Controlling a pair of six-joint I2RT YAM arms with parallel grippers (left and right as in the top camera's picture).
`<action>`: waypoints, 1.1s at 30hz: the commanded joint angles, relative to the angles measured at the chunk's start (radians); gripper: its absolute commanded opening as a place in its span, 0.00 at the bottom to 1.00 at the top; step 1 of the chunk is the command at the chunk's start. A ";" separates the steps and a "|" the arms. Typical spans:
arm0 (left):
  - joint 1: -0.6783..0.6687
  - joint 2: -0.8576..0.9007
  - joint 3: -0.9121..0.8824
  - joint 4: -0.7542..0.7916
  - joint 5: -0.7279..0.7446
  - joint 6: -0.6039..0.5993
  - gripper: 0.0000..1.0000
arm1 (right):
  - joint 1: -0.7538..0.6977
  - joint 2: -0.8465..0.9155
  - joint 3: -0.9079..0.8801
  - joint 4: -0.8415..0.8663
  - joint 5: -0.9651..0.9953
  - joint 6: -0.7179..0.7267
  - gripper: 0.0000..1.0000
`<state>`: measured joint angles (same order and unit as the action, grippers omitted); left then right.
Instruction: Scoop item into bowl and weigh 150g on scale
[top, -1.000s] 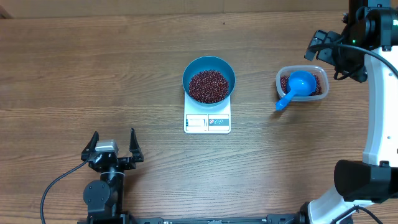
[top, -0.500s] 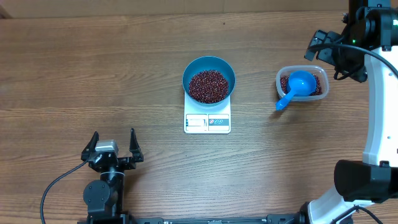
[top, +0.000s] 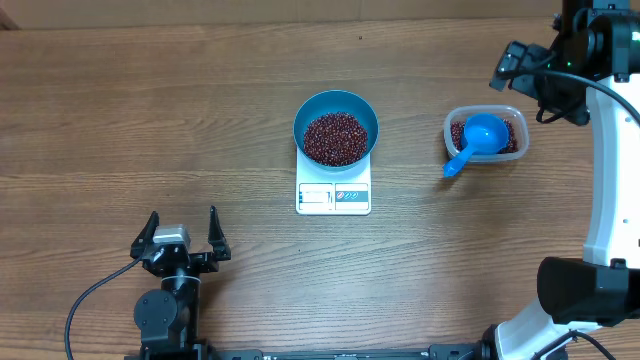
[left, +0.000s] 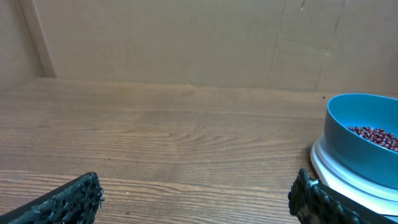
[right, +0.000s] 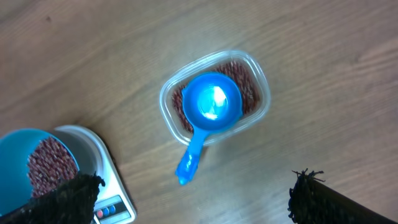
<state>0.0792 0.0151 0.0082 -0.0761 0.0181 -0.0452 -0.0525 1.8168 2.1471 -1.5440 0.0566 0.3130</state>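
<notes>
Overhead, one wooden table carries one white square scale, and on it stands one round blue bowl. The bowl covers the far part of the scale and leaves the edge with the display and buttons showing; the display is too small to read. A heap of dark red-brown beans fills the bottom of the bowl.

Well to the right of the scale sits one clear plastic tub holding a second, smaller lot of the same beans. One blue scoop lies in the tub, cup upward and empty, its handle sticking out over the tub's rim toward the scale.

Two arms are in view. The left gripper rests near the table's front edge, well apart from the scale, fingers spread wide and empty. The right gripper hangs high above the tub, fingers also spread wide, touching nothing.
</notes>
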 joint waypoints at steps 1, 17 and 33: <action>-0.001 -0.010 -0.003 -0.002 0.008 0.020 1.00 | 0.039 -0.022 0.018 0.064 0.002 -0.007 1.00; -0.001 -0.010 -0.003 -0.002 0.007 0.020 1.00 | 0.278 -0.178 -0.254 0.458 0.166 -0.006 1.00; -0.001 -0.010 -0.003 -0.002 0.007 0.020 0.99 | 0.279 -0.646 -1.213 1.381 0.054 0.000 1.00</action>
<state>0.0792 0.0151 0.0082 -0.0765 0.0185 -0.0452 0.2234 1.2537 1.0409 -0.2455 0.1307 0.3138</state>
